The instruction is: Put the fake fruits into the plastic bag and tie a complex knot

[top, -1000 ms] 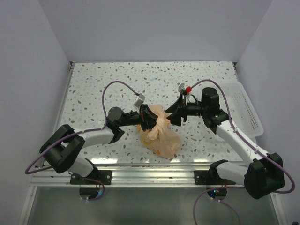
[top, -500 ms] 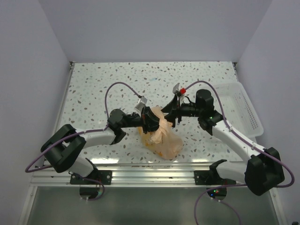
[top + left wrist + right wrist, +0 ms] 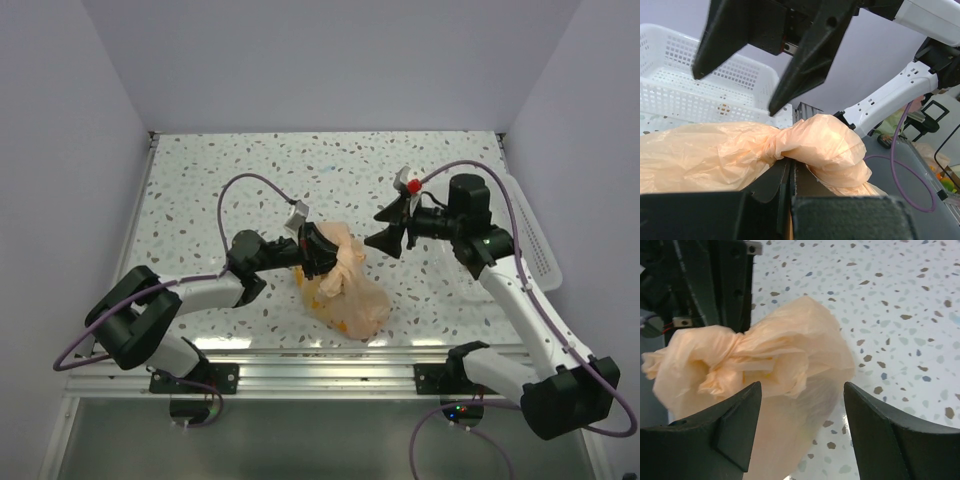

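Left gripper [image 3: 322, 256] clamped on plastic bag [image 3: 356, 300], right gripper [image 3: 385, 245] wide open, empty, white tray [image 3: 540, 255] far right.

I see the plastic bag [image 3: 775, 355] as thin, crinkly, translucent film; the tray [image 3: 700, 95] is perforated white plastic, the table [image 3: 890, 290] smooth and speckled.

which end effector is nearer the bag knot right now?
Left. The left end effector is shut on the plastic bag right at the knot; the right end effector hangs open to the knot's right, seemingly clear of it.
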`<state>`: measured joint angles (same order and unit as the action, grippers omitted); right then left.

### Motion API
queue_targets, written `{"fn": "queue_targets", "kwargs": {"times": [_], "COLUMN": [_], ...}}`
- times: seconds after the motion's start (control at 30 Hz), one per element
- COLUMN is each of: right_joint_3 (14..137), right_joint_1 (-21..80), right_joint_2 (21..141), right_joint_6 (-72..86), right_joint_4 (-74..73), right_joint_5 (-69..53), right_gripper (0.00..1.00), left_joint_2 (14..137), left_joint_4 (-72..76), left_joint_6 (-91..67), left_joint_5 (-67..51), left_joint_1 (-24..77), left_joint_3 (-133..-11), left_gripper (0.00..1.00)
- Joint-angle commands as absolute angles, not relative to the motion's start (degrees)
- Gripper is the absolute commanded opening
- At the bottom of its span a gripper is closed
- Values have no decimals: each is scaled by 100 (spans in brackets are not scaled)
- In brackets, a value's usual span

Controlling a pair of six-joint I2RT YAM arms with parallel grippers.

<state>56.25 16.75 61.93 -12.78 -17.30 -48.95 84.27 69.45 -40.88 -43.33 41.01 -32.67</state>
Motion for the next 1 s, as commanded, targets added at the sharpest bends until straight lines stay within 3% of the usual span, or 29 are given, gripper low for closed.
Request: {"fn": "queue_targets", "kwargs": {"times": [0.0, 0.17, 0.37, 0.63, 0.97], "right_joint_3": [5766, 5416, 5159, 4904, 4773], "right_joint_1": [1556, 1564, 1643, 2477, 2724], "right_joint_2": [6065, 6029, 6406, 6618, 6908], "right_joint_6": [-1828, -1217, -73, 333, 1246], "right_joint_4": [-2828, -2498, -610, 139, 1422], "right_joint_5": [-5735, -6468, -6600, -6004, -5766], "right_gripper": [70, 77, 84, 97, 99], "left_joint_2": [8314, 8411, 8517, 8613, 8683], "left_joint_4": [7049, 7058, 7146, 7339, 7585], "left_joint_6": [-3894, -3902, -3999, -4166, -4491], "left_joint_5": [-4254, -4280, -4333, -4280, -3948], "left_joint_1": [4043, 4043, 4052, 4104, 4394], "left_joint_3": [-3296, -3392, -3480, -3577, -3577], "left_gripper": [0, 0, 0, 0, 0]}}
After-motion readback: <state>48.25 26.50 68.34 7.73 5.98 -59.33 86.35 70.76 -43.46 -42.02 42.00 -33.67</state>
